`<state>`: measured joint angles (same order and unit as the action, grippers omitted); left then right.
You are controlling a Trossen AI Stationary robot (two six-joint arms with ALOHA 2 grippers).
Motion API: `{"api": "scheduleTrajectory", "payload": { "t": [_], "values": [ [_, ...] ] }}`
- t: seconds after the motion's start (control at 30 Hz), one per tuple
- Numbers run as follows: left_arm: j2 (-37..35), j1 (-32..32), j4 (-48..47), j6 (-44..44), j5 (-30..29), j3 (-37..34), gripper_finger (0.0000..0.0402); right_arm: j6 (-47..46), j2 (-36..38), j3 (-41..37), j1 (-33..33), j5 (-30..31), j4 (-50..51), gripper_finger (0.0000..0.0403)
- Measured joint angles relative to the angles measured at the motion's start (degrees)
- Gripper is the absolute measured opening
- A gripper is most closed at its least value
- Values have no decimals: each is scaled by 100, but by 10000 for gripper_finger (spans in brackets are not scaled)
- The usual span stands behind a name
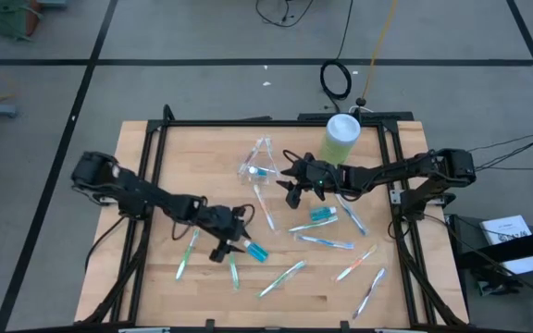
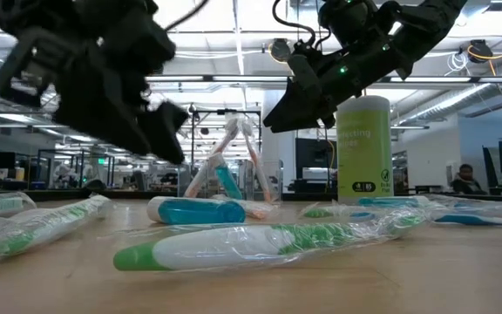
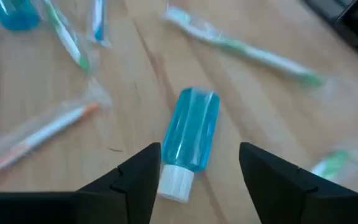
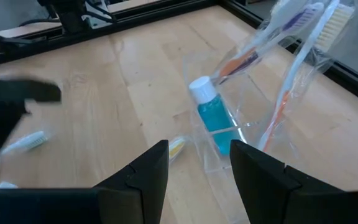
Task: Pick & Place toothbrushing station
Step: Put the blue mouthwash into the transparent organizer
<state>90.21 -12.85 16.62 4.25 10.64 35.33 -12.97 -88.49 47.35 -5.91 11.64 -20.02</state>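
A teal-blue tube with a white cap (image 3: 191,134) lies flat on the wooden table, also in the high view (image 1: 254,250). My left gripper (image 1: 230,242) hovers open over its cap end, a finger (image 3: 138,171) on either side, touching nothing. A clear plastic container (image 4: 229,134) stands at the far middle (image 1: 259,166), holding another blue tube (image 4: 213,115) and a few toothbrushes (image 4: 291,37) that lean out of it. My right gripper (image 1: 291,185) is open and empty just right of it, above the table. Several wrapped toothbrushes (image 1: 282,277) lie scattered on the near half.
A tall green-and-white canister (image 1: 342,137) stands at the far right, beside my right arm. A third teal tube (image 1: 322,214) lies near the middle among wrapped toothbrushes (image 1: 352,215). A black frame (image 1: 155,148) runs round the table. There is bare wood at the far left.
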Motion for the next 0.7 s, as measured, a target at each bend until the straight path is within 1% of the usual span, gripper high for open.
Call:
{"api": "scheduleTrajectory", "payload": {
  "t": [0.23,0.33,0.43,0.63,0.7],
  "values": [
    [950,0,515,-142,-153,-6,227,0,0,0,0,0,-25,167],
    [1124,-19,674,-119,-165,11,222,-1,0,0,2,0,-28,167],
    [1202,-27,664,-115,-165,11,196,-1,-2,0,2,0,-32,167],
    [1183,-15,629,-112,-191,11,113,11,-2,0,0,0,-49,167],
    [1126,-17,589,-81,-191,9,93,13,-2,0,0,0,-50,167]
  ]
}}
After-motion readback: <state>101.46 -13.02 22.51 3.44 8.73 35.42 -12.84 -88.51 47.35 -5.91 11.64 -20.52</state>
